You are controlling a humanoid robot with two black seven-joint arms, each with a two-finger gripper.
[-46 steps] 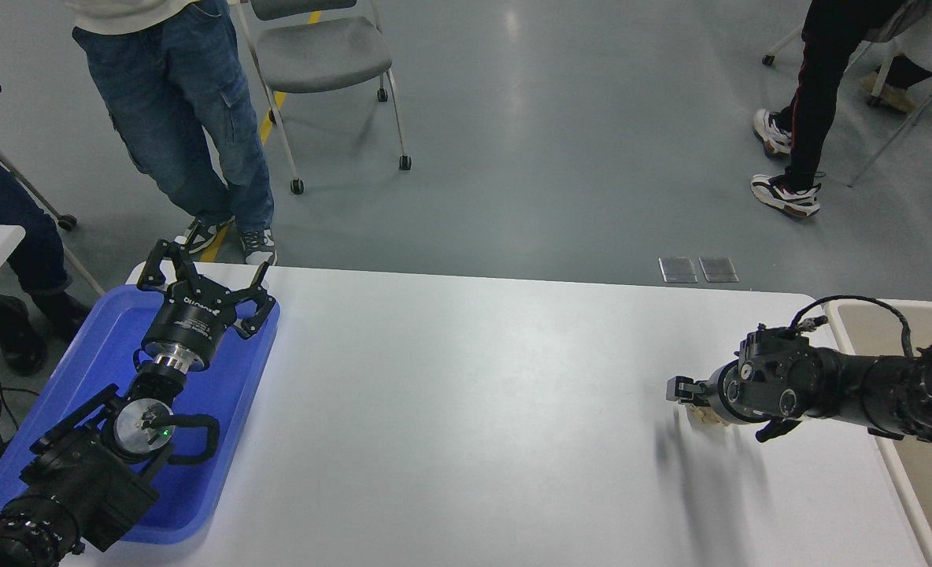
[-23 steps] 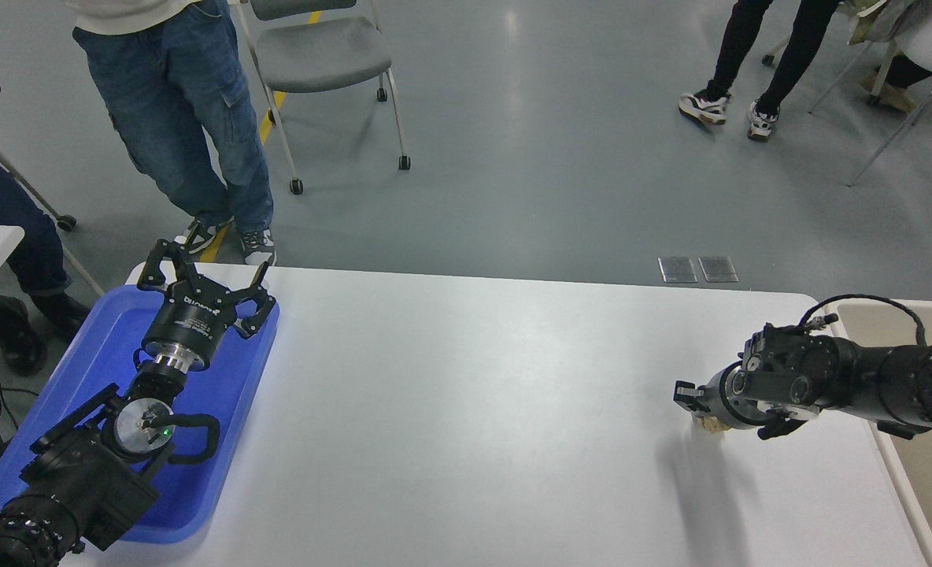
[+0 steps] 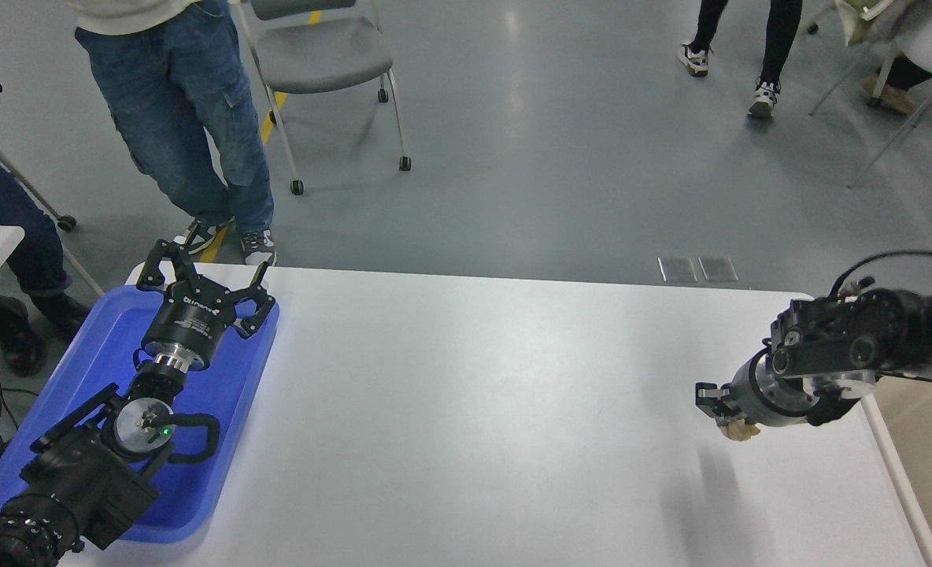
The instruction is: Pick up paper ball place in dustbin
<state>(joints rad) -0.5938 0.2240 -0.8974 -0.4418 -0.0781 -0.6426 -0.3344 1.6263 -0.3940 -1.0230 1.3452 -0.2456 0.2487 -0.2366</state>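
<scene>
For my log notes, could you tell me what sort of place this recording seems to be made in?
Probably a robotics lab or test hall. The smooth grey floor carries a rolling chair, people stand around the white table, and the right gripper holds a paper ball beside the dustbin.

Table (image 3: 474, 409): tray (image 3: 222, 472) at 9 o'clock, left gripper (image 3: 202, 283) parked over it. Right gripper (image 3: 722, 405) at 3 o'clock above the tabletop, paper ball (image 3: 741, 430) in it. Dustbin (image 3: 903, 480) beyond the table's 3 o'clock edge.
</scene>
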